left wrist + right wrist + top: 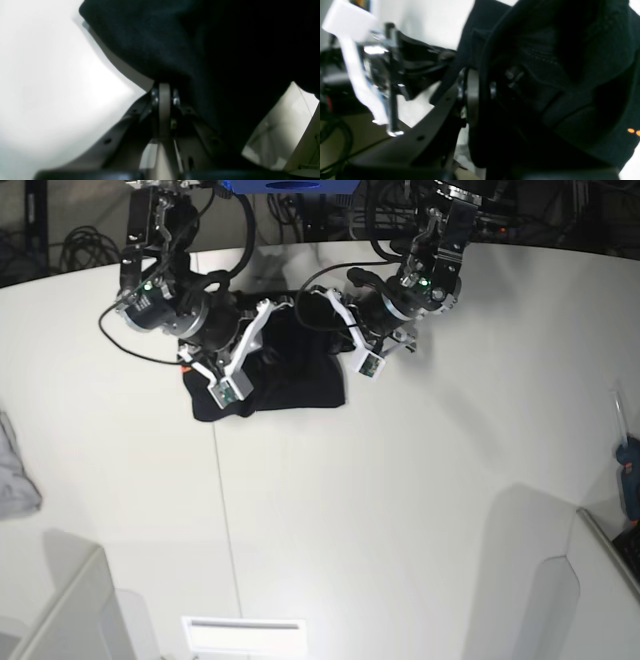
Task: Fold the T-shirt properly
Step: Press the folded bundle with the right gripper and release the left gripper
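The one black T-shirt (290, 375), bunched at the far side of the white tabletop (400, 500), is pinched by both the left gripper (163, 86) and the right gripper (475, 97), jaws closed on cloth, so uneven pulling could slip an edge or twist the fold.

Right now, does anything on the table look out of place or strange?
The T-shirt is bunched between both arms at the table's far edge, not spread flat. The left end effector and the right end effector each pinch black cloth. A grey cloth lies apart at the left edge. Nothing looks damaged.
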{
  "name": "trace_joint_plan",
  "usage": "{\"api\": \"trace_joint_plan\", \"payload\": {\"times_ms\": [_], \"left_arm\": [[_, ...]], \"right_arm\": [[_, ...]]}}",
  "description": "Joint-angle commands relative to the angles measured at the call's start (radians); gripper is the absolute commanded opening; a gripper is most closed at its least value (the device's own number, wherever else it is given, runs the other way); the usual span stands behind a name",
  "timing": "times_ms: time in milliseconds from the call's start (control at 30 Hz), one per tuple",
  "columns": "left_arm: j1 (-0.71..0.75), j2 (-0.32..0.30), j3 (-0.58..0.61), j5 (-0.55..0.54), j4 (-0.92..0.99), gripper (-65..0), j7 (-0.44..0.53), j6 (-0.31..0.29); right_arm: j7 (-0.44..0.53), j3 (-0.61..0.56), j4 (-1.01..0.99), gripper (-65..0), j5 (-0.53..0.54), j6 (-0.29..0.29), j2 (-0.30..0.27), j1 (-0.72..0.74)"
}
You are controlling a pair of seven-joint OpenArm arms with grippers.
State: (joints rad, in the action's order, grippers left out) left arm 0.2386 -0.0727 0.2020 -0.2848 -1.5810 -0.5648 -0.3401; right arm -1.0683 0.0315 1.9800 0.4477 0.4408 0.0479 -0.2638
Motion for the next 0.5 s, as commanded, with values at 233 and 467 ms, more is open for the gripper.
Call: {"api": "trace_joint_plan", "payload": {"times_ms": [233, 467], "left_arm": [[0.003, -0.002, 0.001, 0.003, -0.012, -65.0, -0.014, -0.001], [0.003, -0.002, 0.001, 0.003, -0.012, -65.0, -0.014, -0.001]], "right_arm": [[0.020, -0.026, -0.032, -65.0, 0.015, 0.003, 0.027, 0.031], [0.018, -0.043, -0.101, -65.0, 0.015, 0.003, 0.025, 0.070]]}}
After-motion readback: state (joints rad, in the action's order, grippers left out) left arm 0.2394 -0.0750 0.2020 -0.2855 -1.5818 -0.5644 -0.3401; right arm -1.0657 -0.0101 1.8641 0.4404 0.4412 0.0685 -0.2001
